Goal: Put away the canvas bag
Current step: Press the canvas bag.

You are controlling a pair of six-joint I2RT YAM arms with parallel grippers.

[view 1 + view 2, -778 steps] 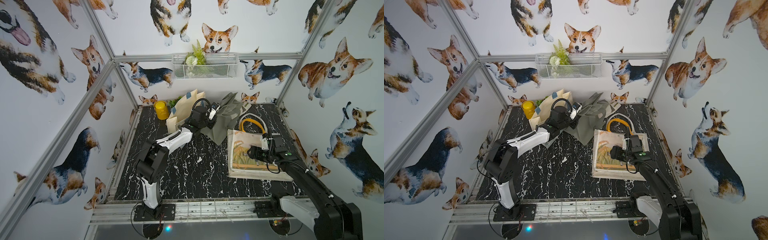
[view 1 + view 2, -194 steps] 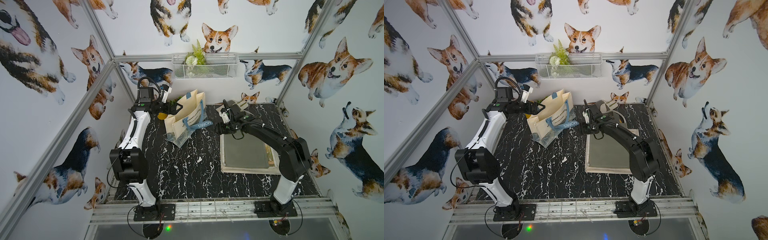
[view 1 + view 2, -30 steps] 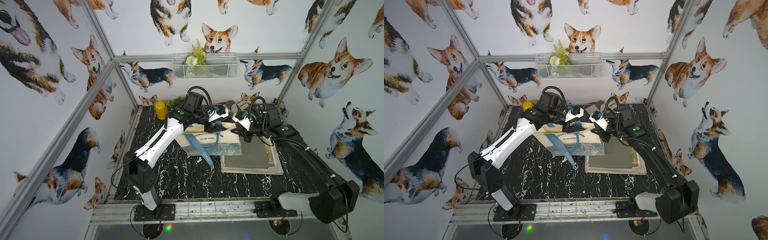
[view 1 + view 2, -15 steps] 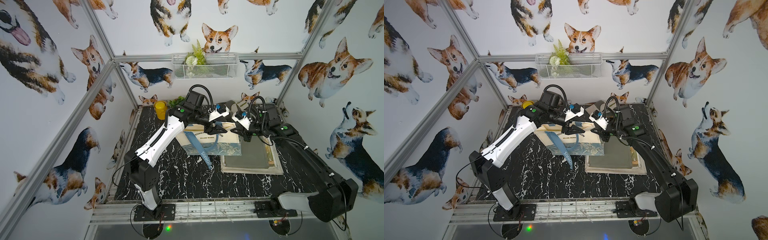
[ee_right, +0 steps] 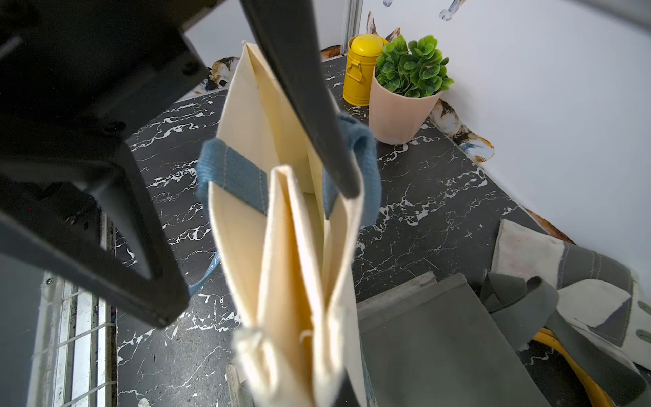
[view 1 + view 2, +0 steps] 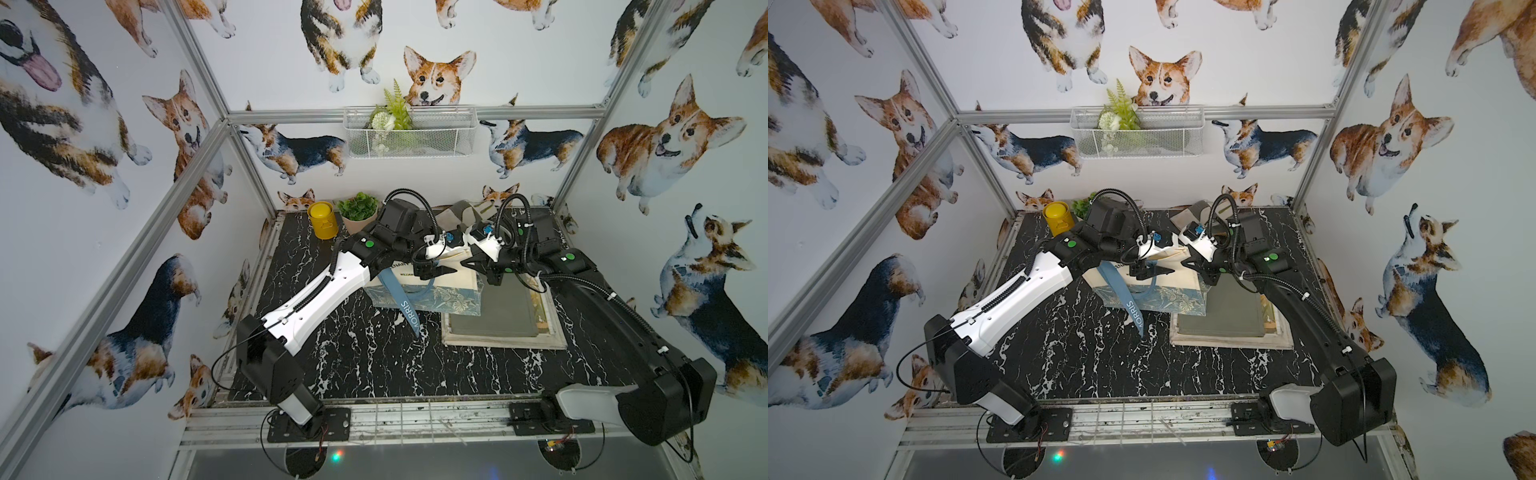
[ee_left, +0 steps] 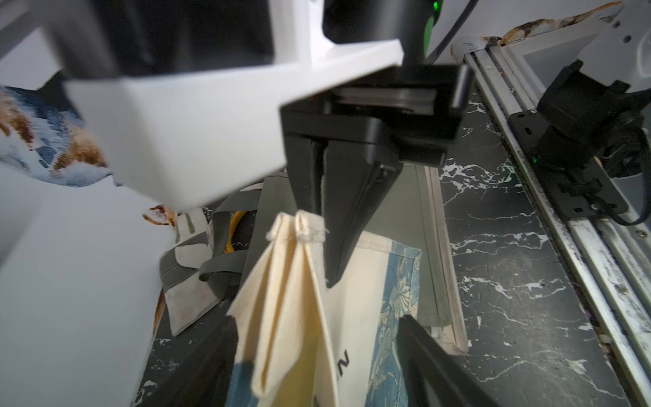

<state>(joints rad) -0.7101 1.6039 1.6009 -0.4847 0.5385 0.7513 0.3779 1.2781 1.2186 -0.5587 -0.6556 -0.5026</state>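
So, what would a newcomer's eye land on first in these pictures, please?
The corgi wallpaper on every wall, surely. Then, over the back of the table, the right gripper pinches a cream canvas bag with a blue strap, the left gripper open at its top edge. A yellow canister stands in the back left corner.

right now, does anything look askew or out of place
The canvas bag hangs lopsided from one top corner pinched in the right tool; its blue strap dangles loose. The left tool is open.
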